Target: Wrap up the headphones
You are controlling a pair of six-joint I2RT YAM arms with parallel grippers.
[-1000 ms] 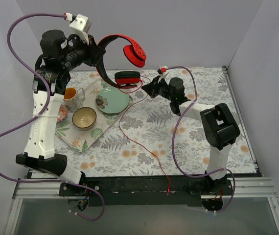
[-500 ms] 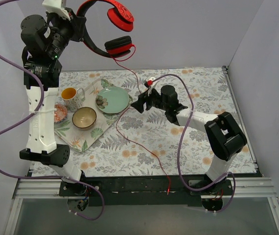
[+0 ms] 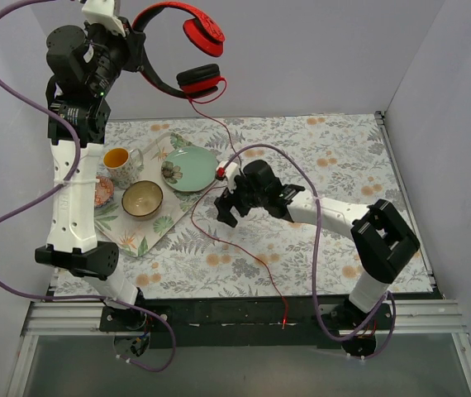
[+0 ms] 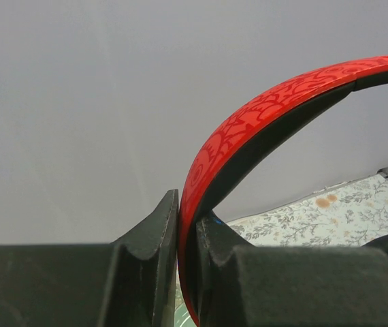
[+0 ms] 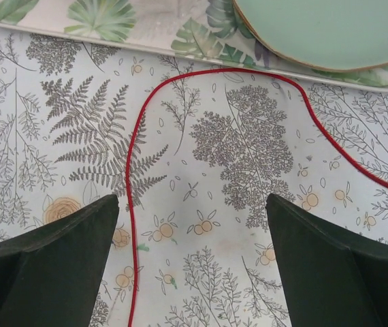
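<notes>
The red headphones [image 3: 187,51] hang high above the table's far left, and my left gripper [image 3: 136,43] is shut on their headband. In the left wrist view the red, black-lined headband [image 4: 262,109] is pinched between the fingers of that gripper [image 4: 188,225]. The thin red cable [image 3: 256,259] drops from the lower ear cup, lies across the floral cloth and ends at the near edge. My right gripper [image 3: 225,207] hovers low over the cloth beside the tray, open. In the right wrist view the cable [image 5: 134,157] runs just inside the left finger of the right gripper [image 5: 192,204], untouched.
A leaf-patterned tray [image 3: 149,236] at the left holds a green plate [image 3: 190,168], a bowl [image 3: 142,198], a mug [image 3: 118,159] and a small dish [image 3: 103,190]. The plate's edge [image 5: 330,34] lies just beyond my right gripper. Grey walls close in the back and sides.
My left arm lifted the headphones higher and to the left. My right gripper opened and moved nearer and left, down over the cable lying on the cloth.
</notes>
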